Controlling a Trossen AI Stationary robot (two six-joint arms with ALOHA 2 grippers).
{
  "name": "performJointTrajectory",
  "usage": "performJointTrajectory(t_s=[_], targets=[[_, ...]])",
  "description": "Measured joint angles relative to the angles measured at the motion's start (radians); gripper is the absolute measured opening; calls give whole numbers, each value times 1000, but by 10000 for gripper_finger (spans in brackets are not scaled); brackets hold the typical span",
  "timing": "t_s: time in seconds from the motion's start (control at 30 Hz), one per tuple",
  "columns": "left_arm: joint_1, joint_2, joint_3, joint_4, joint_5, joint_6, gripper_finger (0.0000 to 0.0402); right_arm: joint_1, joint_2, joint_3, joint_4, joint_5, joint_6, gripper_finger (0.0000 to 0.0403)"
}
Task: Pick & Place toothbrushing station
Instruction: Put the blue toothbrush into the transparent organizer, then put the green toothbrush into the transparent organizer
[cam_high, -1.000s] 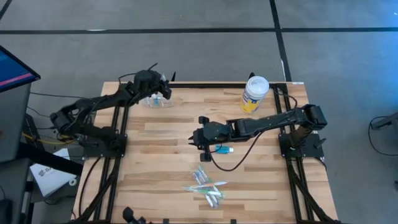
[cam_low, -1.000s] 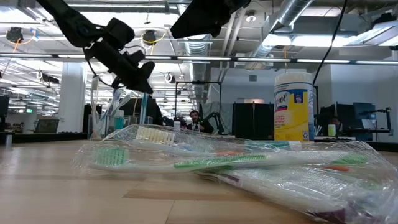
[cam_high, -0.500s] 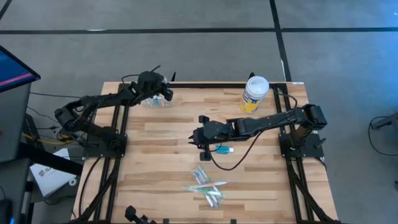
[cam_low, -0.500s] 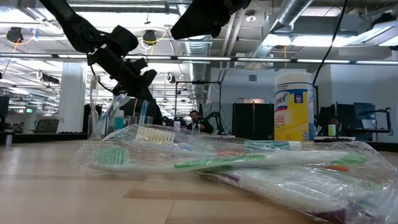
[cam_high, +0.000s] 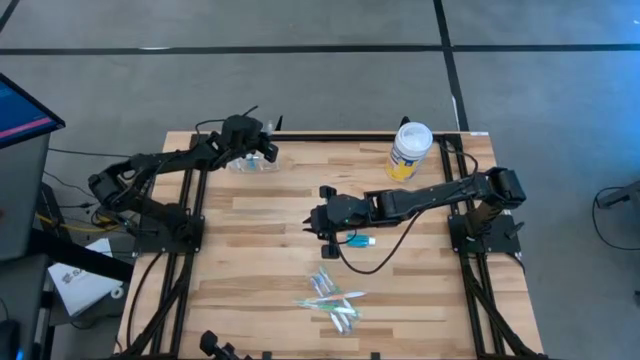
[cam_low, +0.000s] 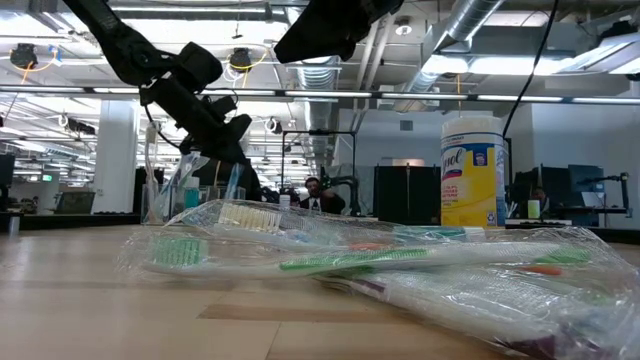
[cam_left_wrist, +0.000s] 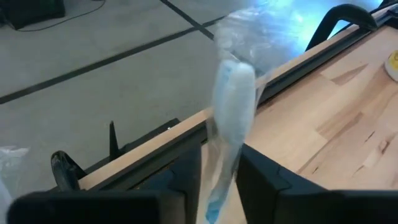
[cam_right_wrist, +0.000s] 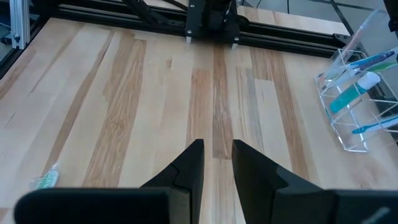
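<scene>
A clear plastic holder (cam_high: 250, 164) stands at the table's far left with brushes and a teal tube in it (cam_right_wrist: 359, 99). My left gripper (cam_left_wrist: 221, 180) hovers over it, open, one finger on each side of a wrapped toothbrush (cam_left_wrist: 231, 106) that rises upright between them. My right gripper (cam_high: 318, 222) hangs open above the table's middle with nothing between its fingers (cam_right_wrist: 217, 163). A small teal tube (cam_high: 361, 240) lies under the right arm. Several wrapped toothbrushes (cam_high: 335, 298) lie near the front edge. My left gripper's fingers (cam_left_wrist: 186, 177) flank the lower handle (cam_left_wrist: 217, 186) of the wrapped toothbrush, coming at it slanting down from the near left. A thin gap seems to show on each side, so I cannot tell whether either finger touches it.
A white-lidded jar with a yellow label (cam_high: 410, 150) stands at the far right. A black rail (cam_left_wrist: 155, 168) runs along the table's far edge just behind the holder. Bare wood (cam_right_wrist: 124, 93) lies between the two grippers.
My left gripper has sunk a little toward the clear holder, the wrapped toothbrush still between its fingers.
</scene>
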Motion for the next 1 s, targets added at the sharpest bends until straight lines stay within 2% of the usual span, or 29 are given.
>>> performJointTrajectory(t_s=[0.2,0.37,0.63,1.0], targets=[[0,-8,-1,3,-2,0,125,0,0,0,0,0,0,74],[-14,-55,-1,6,-3,0,142,0,0,0,0,0,0,74],[-49,-142,-1,7,-3,0,141,0,0,0,0,0,0,74],[-188,-147,-1,-19,26,0,138,0,0,0,-16,-1,11,74]])
